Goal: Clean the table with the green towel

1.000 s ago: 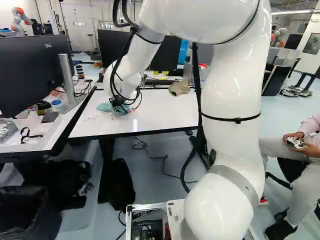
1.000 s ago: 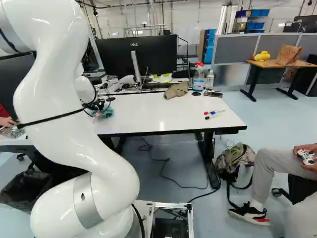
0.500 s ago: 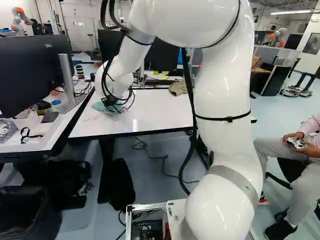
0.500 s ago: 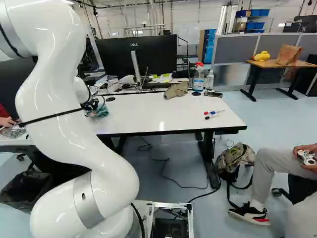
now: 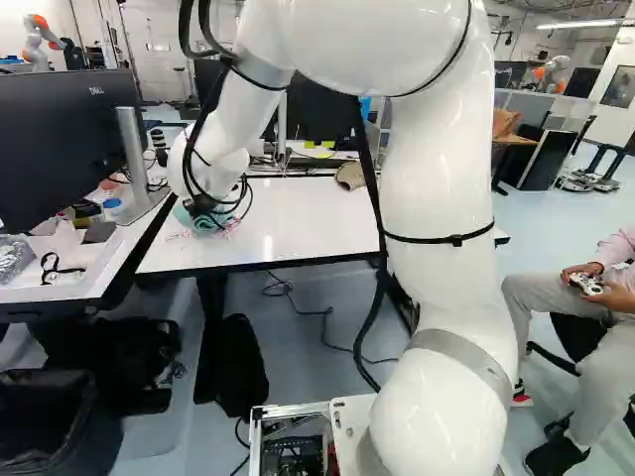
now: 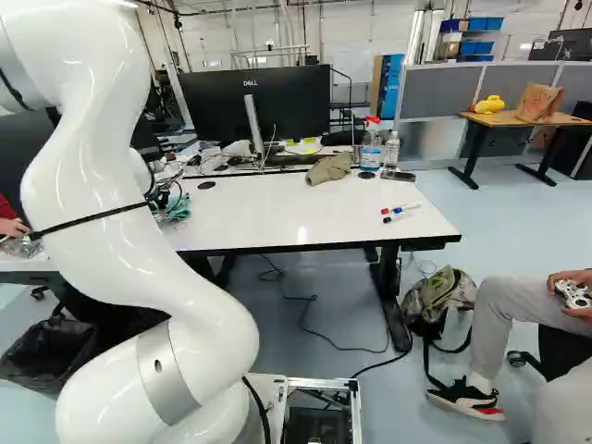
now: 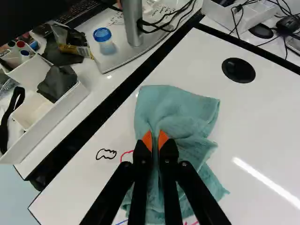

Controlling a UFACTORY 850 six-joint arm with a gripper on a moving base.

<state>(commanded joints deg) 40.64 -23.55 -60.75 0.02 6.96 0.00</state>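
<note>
On the bench [image 5: 327, 228], left base view: towel [image 5: 206, 224] lies near the left end of the bench, directly under the hand [image 5: 204, 206]. Red marks [image 5: 183, 236] show on the bench surface beside the towel. Side table [image 5: 111, 246] stands along the left end of the bench, carrying a monitor [image 5: 60, 139].

Right base view: towel partly hidden behind the arm [image 6: 120, 231], again at the left end of the bench. Grommet [image 6: 206, 185] set in the bench top, beyond the towel. Beige cloth [image 6: 330, 168] sits toward the far edge of the bench; spray bottle [image 6: 371, 153] and clear bottle [image 6: 392, 148] stand close by on that same side. Markers [image 6: 399, 213] lie near the right end of the bench. Backpack [image 6: 439, 301] on the floor by the right leg of the bench.

Wrist view: hand nearly closed, orange pads a narrow gap apart, a fold of towel pinched between them. Towel rumpled, spread over the bench ahead of and under the fingers. Black scribble [image 7: 106, 153] on the bench, between towel and the dark edge on the side-table side.
</note>
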